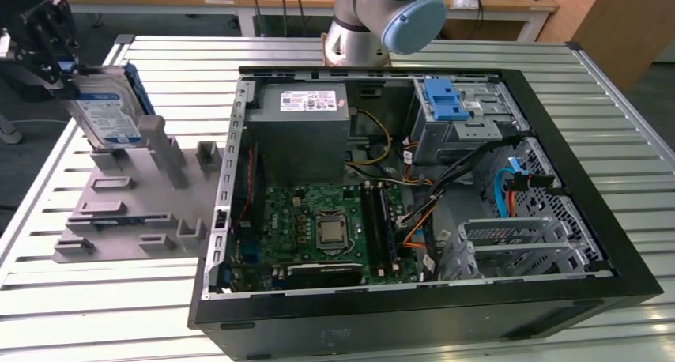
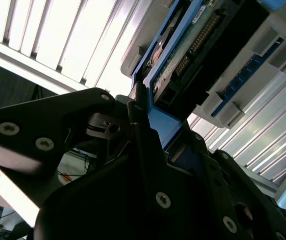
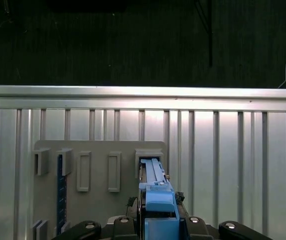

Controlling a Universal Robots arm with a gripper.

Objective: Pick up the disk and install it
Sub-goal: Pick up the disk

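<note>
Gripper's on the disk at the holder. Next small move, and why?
Probably a short, straight lift. The gripper looks clamped on the top edge of the disk, whose lower end appears seated in a slot among the posts of the grey holder block. Moving sideways first would likely snag it.

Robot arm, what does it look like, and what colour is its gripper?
The arm is a thick silver-grey tube with a round light-blue cap on its joint. The gripper is black and built from flat, angular plates. Small silver screws dot those plates in the second wrist view.
</note>
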